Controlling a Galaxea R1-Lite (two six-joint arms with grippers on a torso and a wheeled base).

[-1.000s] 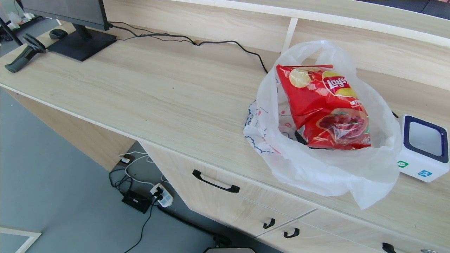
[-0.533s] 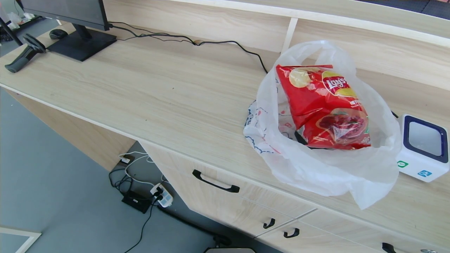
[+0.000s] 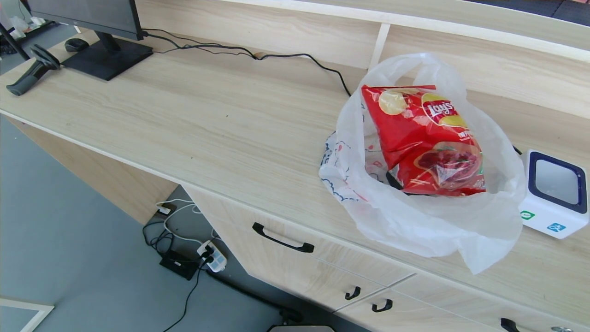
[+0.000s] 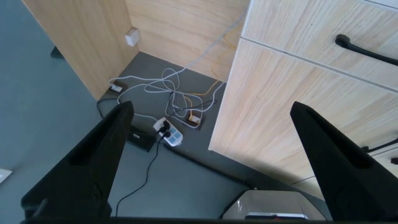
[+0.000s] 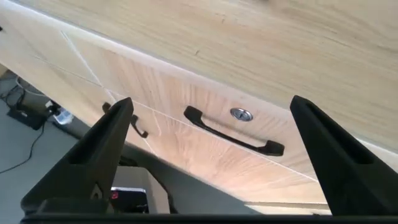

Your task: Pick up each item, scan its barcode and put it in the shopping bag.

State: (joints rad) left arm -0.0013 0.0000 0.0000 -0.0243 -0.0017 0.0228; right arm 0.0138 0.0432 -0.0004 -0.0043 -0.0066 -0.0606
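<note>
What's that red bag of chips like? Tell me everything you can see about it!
The chip bag is shiny red and crinkly, like foil or plastic. It has pictures of yellow chips near its top and a darker red picture lower down. It looks puffy and unopened. It leans tilted inside the thin white shopping bag, whose sides rise around it, on the wooden counter. Something dark peeks out under its lower edge; I cannot tell what.

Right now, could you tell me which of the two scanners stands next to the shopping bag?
The white box scanner with the dark-framed window, just beside the shopping bag; the grey handheld scanner lies far left by the monitor.
</note>
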